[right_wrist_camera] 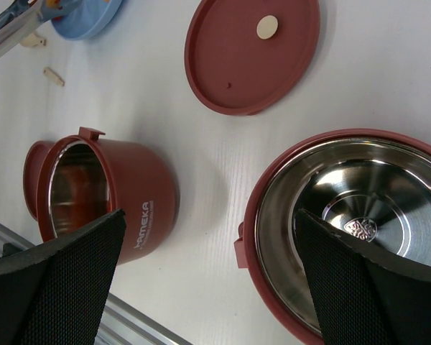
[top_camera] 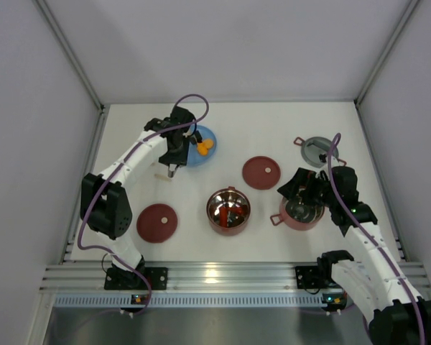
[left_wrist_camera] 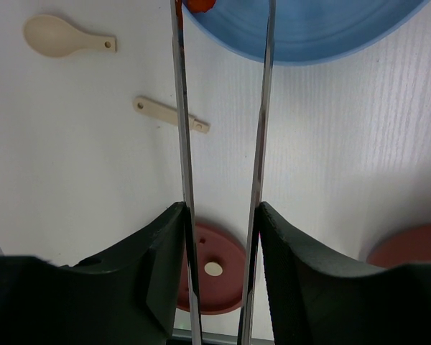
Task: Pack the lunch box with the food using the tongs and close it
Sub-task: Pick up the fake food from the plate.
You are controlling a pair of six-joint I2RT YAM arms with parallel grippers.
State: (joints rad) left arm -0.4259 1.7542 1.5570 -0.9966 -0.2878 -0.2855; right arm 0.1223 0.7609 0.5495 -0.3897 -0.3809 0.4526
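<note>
Looking down from above, the left gripper [top_camera: 172, 164] sits at the blue plate [top_camera: 211, 135] at the back left, yet the tongs barely show there. The left wrist view makes them plain. The fingers [left_wrist_camera: 144, 273] are clenched on the tongs [left_wrist_camera: 181, 144], whose two thin blades stand apart and reach toward the plate, with a red bit of food [left_wrist_camera: 198, 4] at the top edge by the left blade. Only this view shows clearly a beige spoon [left_wrist_camera: 57, 36] and a short beige stick [left_wrist_camera: 171, 115] on the table beside the plate; the left blade crosses over the stick.

The top view shows orange pieces on the plate, red pieces in the middle bowl [top_camera: 228, 210], two maroon lids [top_camera: 157, 223] lying well apart, and the grey top lid [top_camera: 317, 149] at the back right.

In the right wrist view the right gripper [right_wrist_camera: 208, 215] has its fingers spread wide, grasping nothing. One pad hangs over the right bowl [right_wrist_camera: 388, 194] with its shiny steel inside, the other near the middle bowl, which has white lettering on its side.

The table [top_camera: 129, 144] is white, pale walls [top_camera: 223, 50] close three sides, and an aluminium rail [top_camera: 215, 277] runs along the near edge.
</note>
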